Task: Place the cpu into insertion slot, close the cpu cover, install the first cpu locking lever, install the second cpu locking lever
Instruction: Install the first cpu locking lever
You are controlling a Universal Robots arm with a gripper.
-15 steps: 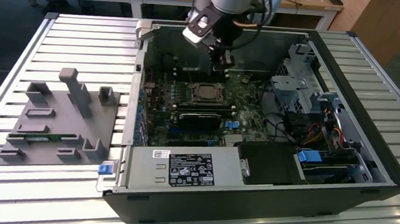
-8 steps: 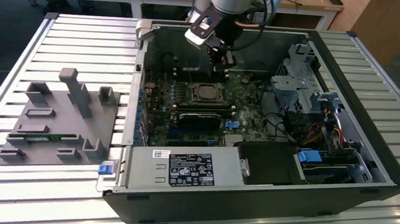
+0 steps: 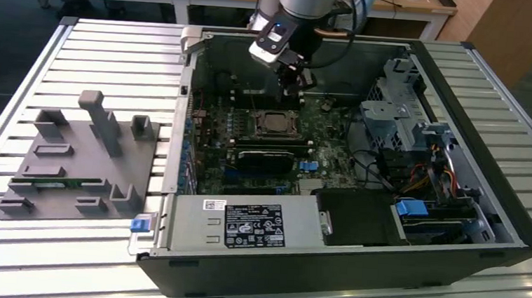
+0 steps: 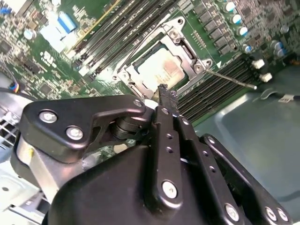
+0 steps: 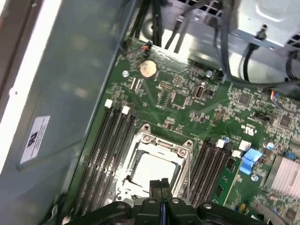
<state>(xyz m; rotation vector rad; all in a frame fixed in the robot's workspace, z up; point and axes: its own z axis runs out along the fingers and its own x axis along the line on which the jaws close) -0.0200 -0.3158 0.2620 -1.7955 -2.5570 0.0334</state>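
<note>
**A:** A slatted metal table (image 3: 95, 46) carries an open black computer case (image 3: 332, 284). A grey fixture block (image 3: 77, 171) sits on the exterior view's left. Where's the claw?

**B:** The gripper (image 3: 295, 88) hangs inside the case, close above the socket on the green motherboard (image 5: 187, 103). Its fingers (image 4: 163, 96) are pressed together with nothing between them.

**A:** And the cpu?

**B:** The cpu (image 5: 152, 169) lies flat in the socket. Its pale top shows just past the fingertips in both wrist views. The cpu cover (image 5: 161, 143) lies down around it, framing the chip.

**A:** Any lever?

**B:** In the second wrist view a thin metal locking lever (image 4: 232, 79) juts out from the socket's corner. It crosses the black memory slots (image 4: 211, 96), apart from the fingers. I cannot tell whether the claw touches the socket.
</note>
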